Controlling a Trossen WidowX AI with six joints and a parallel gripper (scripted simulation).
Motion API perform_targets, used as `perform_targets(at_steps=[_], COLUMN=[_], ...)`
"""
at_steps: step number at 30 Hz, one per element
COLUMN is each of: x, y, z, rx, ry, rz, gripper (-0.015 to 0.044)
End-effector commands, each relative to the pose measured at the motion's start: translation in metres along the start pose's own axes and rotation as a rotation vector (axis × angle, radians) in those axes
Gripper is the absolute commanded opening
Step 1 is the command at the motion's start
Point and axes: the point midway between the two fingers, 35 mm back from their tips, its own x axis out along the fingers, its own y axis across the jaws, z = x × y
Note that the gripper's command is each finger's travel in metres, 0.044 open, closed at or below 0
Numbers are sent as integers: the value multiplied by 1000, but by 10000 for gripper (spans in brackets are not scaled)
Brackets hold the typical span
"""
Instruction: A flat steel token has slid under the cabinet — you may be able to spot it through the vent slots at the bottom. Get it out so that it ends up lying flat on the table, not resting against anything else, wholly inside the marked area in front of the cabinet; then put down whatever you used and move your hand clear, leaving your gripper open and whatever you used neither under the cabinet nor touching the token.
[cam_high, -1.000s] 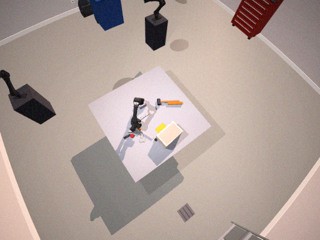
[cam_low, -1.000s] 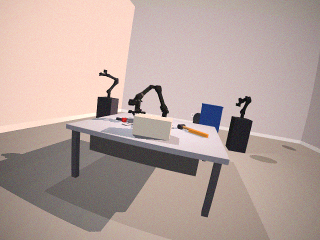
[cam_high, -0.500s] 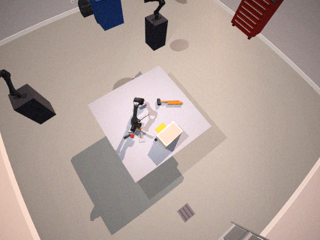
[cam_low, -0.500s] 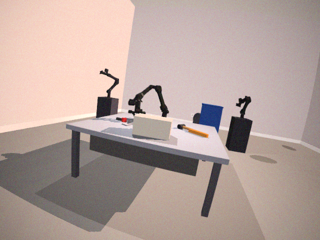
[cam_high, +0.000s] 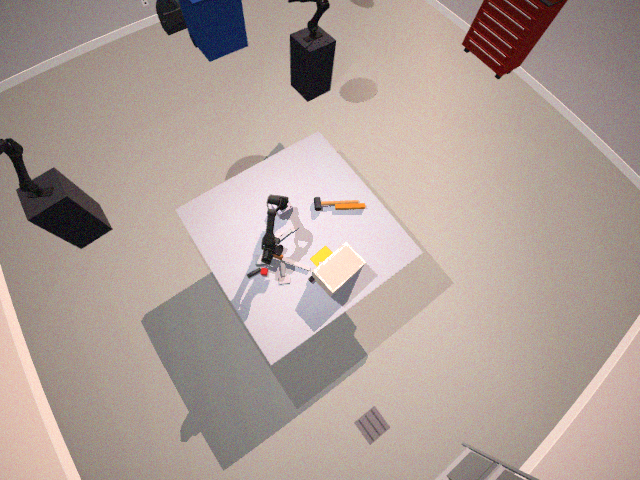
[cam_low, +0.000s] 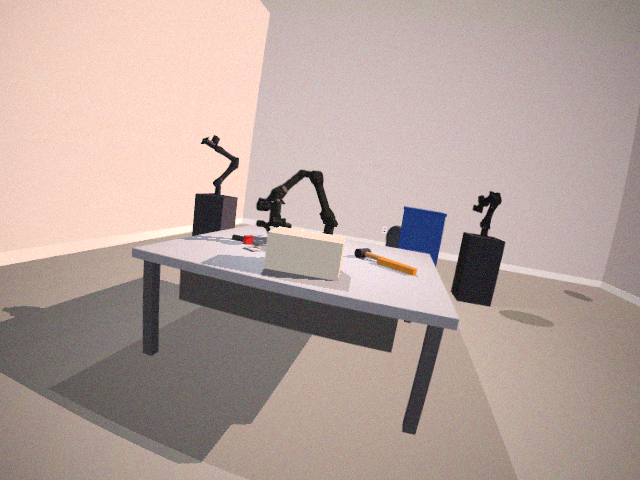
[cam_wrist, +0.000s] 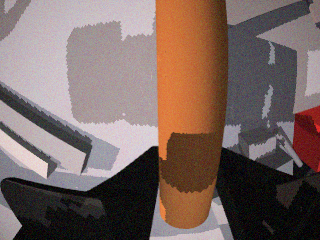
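1. I can read no text, label, brand, number or sign in any of my three views.
2. The top view is grainy, so small print might escape me.

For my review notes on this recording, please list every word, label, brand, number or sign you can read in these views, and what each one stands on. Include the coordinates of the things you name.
None can be read.
Cabinet (cam_high: 338, 267) (cam_low: 303, 254): no lettering visible on the sides shown.
Yellow area (cam_high: 321, 255): no lettering visible.
Orange handle in the hand (cam_wrist: 192, 80): no lettering on the part shown.
Red tool chest (cam_high: 509, 36): too small to tell whether it carries a label.
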Motion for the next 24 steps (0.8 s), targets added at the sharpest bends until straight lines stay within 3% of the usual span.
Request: perform_targets(at_steps=[1, 24], x=[-1, -1], y=[-2, 0], z=[4, 33], rx=[-16, -47], ry=[-9, -11], rz=[-7, -7], gripper=[0, 0])
